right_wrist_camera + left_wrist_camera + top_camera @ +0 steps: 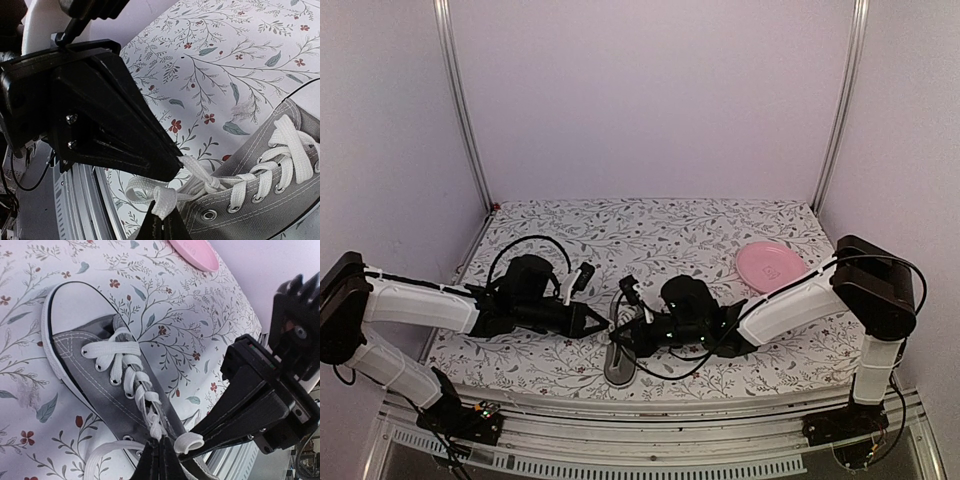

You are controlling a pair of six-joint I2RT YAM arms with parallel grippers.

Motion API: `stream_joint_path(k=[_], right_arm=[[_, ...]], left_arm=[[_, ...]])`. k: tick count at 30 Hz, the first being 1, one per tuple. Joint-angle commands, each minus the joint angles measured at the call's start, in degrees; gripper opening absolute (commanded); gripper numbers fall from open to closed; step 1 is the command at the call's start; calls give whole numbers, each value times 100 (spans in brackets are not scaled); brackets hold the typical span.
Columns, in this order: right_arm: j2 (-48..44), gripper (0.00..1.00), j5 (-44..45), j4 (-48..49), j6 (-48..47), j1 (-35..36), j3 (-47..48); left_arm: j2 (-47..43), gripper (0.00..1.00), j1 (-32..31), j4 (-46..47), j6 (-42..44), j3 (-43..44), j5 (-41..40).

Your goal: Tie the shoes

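Plain pale walls [650,100]; metal corner posts [460,100]; floral-print table cover [670,225]; even light.

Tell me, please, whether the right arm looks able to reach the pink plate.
Probably yes: nothing stands between the right gripper and the pink plate, close beside that arm. But the gripper is shut on a lace of the shoe and must release first.

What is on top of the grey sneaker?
White laces cross the sneaker, and the left end effector and right end effector each pinch a lace strand near the ankle. The shoe's inside is uncovered.
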Motion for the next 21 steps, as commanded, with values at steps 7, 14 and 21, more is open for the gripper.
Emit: stream_joint_path(k=[7, 14, 21], right_arm=[[311, 2, -181, -289, -161, 41, 353], [401, 2, -75, -491, -126, 39, 489], [519, 2, -6, -751, -50, 36, 646]], left_arm=[[-29, 0, 83, 323, -36, -169, 136], [-47, 0, 87, 385, -52, -228, 142], [-82, 0, 86, 588, -103, -348, 157]])
